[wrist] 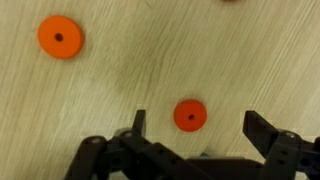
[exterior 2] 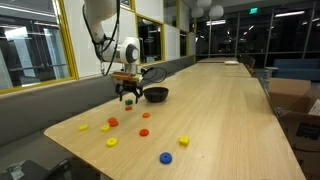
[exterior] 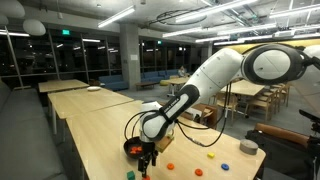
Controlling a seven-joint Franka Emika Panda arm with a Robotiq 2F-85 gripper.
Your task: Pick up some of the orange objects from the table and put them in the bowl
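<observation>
Wrist view: pincer [wrist: 197, 128] spread apart, one orange object [wrist: 189, 115] between its tips. Only an exterior view shows the bowl [exterior 2: 157, 95], seemingly just beside the pincer.

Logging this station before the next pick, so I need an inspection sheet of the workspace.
Surface: pale wood table, no spills seen.
Job's things: black bowl upright beside the gripper; orange pieces scattered on the table, one beneath the fingers in the wrist view.
Clutter: yellow pieces, blue piece, grey lidded object.
Gripper: open, low over the table, holding nothing.
Cables: nothing seen on the table.
Surroundings: more long tables, glass walls, nobody seen.
</observation>
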